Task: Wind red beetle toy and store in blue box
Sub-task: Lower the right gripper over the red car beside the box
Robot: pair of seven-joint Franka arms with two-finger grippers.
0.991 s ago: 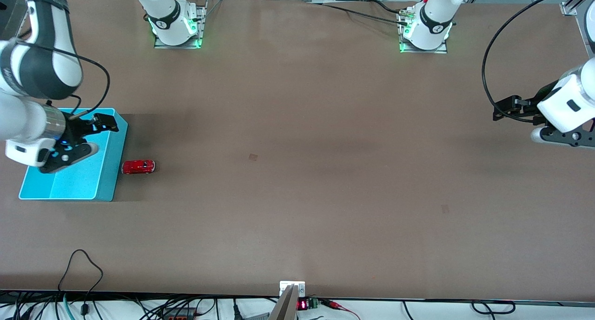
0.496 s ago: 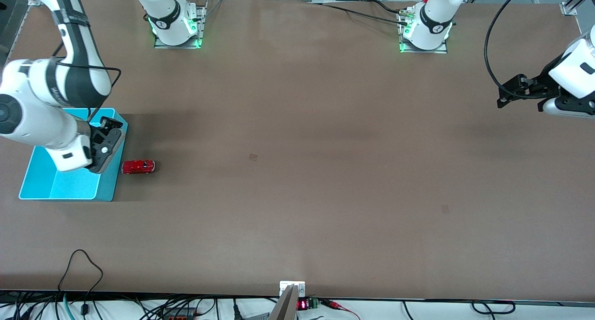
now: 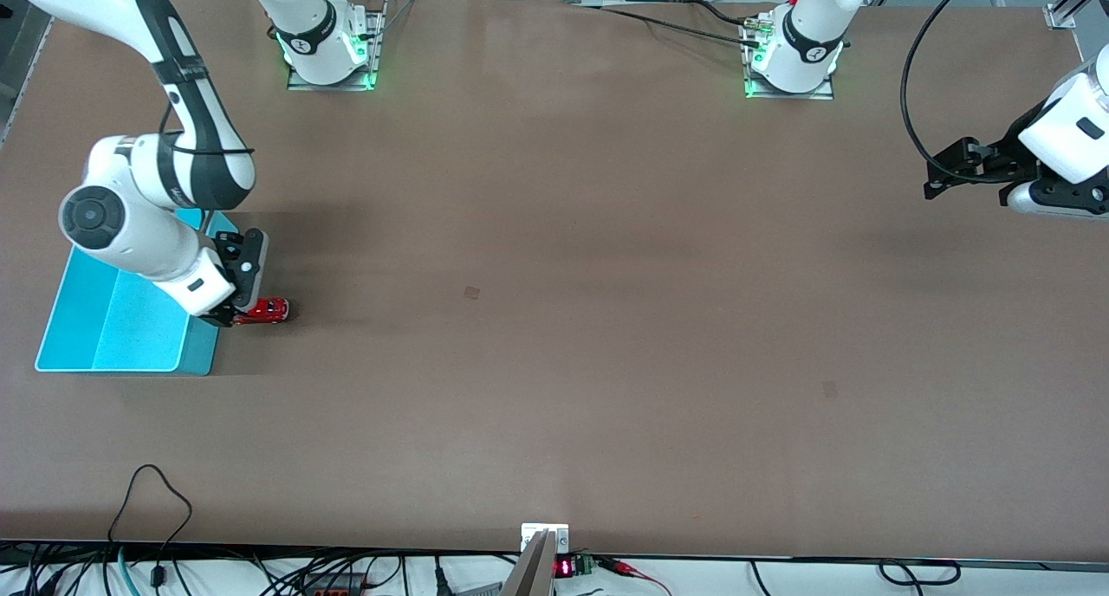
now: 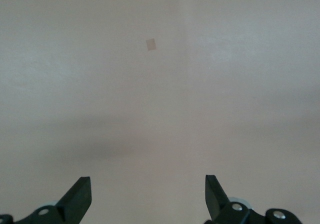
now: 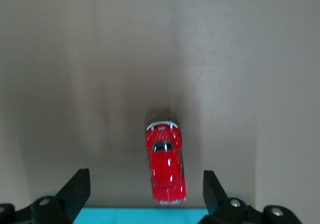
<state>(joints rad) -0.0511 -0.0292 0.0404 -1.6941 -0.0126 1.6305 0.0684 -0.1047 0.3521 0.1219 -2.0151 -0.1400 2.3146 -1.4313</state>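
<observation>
While car [image 3: 262, 310] sits on table just beside box [image 3: 121, 327], at its 3 o'clock, right gripper [image 5: 142, 196] has swung off box to hover over car, jaws spread, grasp likely next; left gripper [image 4: 147, 196] waits, jaws spread

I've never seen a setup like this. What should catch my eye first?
A tiny red car sits on the brown table beside a big blue box at the right arm's end. The right gripper hangs just over the car, fingers open on either side. The left gripper waits, open, over bare table at the other end.
</observation>
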